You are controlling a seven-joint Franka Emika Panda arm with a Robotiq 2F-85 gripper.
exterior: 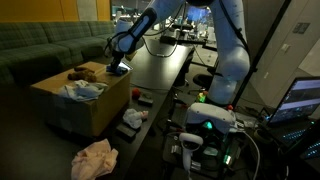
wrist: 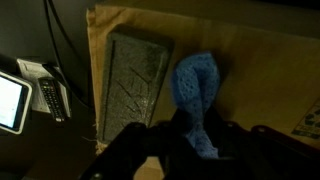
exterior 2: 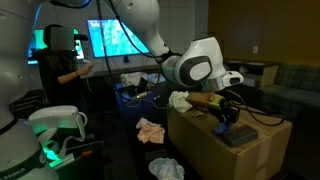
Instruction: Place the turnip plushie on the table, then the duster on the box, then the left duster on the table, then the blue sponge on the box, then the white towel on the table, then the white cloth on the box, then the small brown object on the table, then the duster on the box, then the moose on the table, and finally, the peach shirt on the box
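My gripper [wrist: 190, 140] is shut on a blue fuzzy sponge [wrist: 195, 85] and holds it over the top of the cardboard box [wrist: 255, 80]. A grey-green flat pad [wrist: 135, 80] lies on the box just beside it. In both exterior views the gripper [exterior: 118, 66] [exterior 2: 226, 118] hangs over a box corner with the blue sponge [exterior: 118, 71] [exterior 2: 224, 129] under it. A brown plush [exterior: 82, 73] and a white cloth [exterior: 86, 90] sit on the box [exterior: 95, 112]. A peach shirt [exterior: 95, 158] lies on the table.
A long dark table [exterior: 165, 60] runs beside the box, with a white towel [exterior: 133, 118] near its front end. A remote and a tablet [wrist: 15, 100] lie below the box edge. A couch [exterior: 40, 45] stands behind. A person [exterior 2: 65, 65] stands at monitors.
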